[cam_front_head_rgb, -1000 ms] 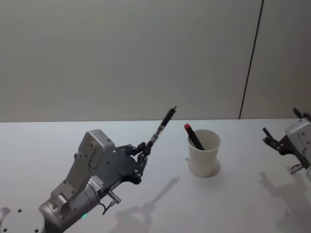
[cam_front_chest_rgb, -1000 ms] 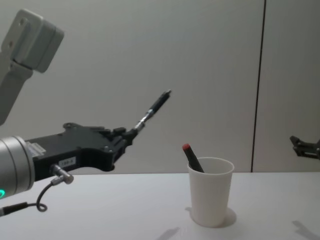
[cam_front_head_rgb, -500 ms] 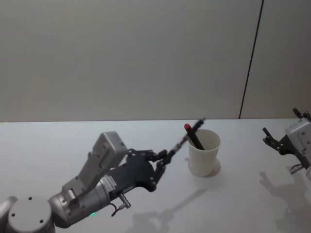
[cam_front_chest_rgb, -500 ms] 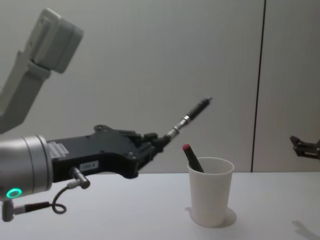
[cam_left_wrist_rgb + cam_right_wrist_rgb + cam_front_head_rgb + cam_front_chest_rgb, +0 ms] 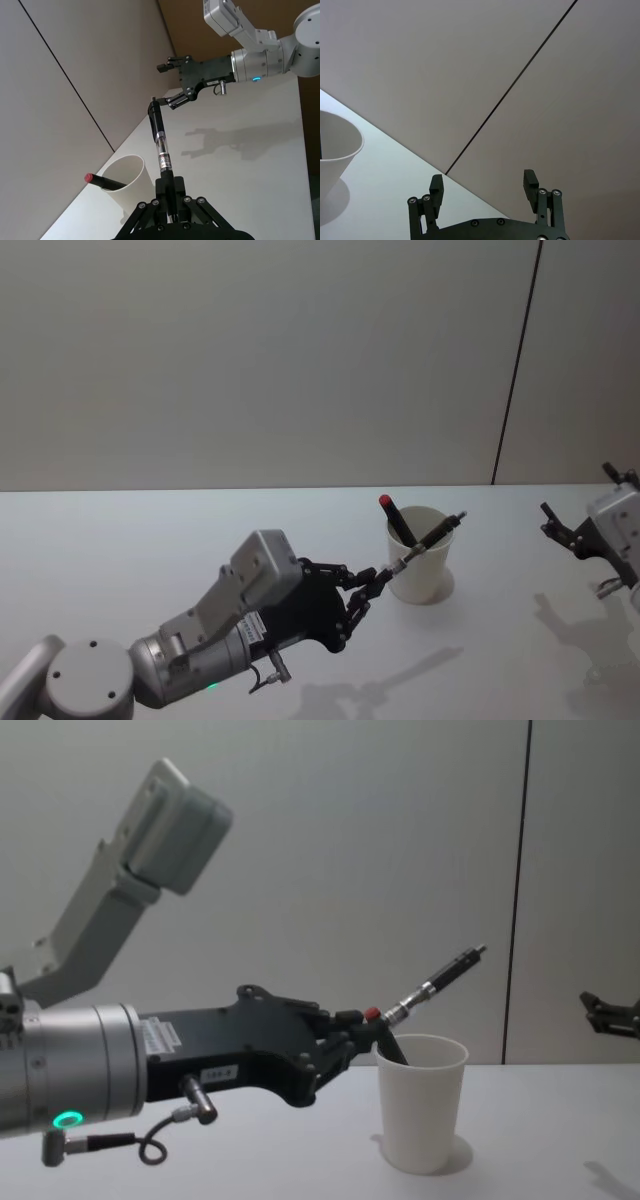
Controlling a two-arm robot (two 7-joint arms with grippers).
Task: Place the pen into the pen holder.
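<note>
left gripper [image 5: 372, 584] pinched tight on the pen [image 5: 431, 537], slanted over the pen holder [image 5: 421, 578], right gripper [image 5: 483, 178] parked wide open off to the right

The plain white paper cup [image 5: 420, 565] hides the lower part of the dark, red-capped pen [image 5: 398, 520] leaning inside it. The rear end of the slim black-and-silver pen [image 5: 430, 537] is buried between the closed jaws of the left gripper [image 5: 372, 583], so its full length cannot be told. In the chest view that gripper covers part of the red-capped pen's shaft, and the right gripper [image 5: 595, 1010] is cut off by the right edge. The right wrist view crops the cup to one wall.
</note>
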